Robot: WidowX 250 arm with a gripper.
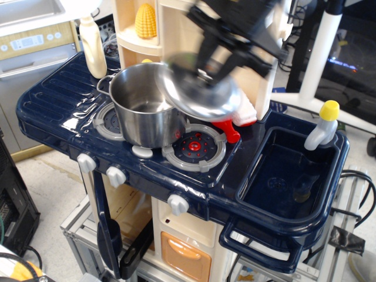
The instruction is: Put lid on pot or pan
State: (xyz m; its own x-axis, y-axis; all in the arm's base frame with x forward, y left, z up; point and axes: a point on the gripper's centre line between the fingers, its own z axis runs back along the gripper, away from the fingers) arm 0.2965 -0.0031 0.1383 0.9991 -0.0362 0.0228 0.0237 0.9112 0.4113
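Observation:
The tall shiny steel pot (141, 111) with wire loop handles stands between the two burners of the dark blue toy stove (194, 147). My gripper (207, 70), blurred by motion, is shut on the knob of the round steel lid (200, 94). The lid hangs tilted in the air, overlapping the pot's right rim and a little above it. The knob is hidden by my fingers.
A red ketchup bottle (226, 126) and a white sponge (245, 113) lie behind the right burner, partly hidden by the lid. A dark blue sink (288, 176) with a yellow-capped faucet (320, 126) is at the right. A cream bottle (93, 47) and a toy corn (145, 20) stand behind.

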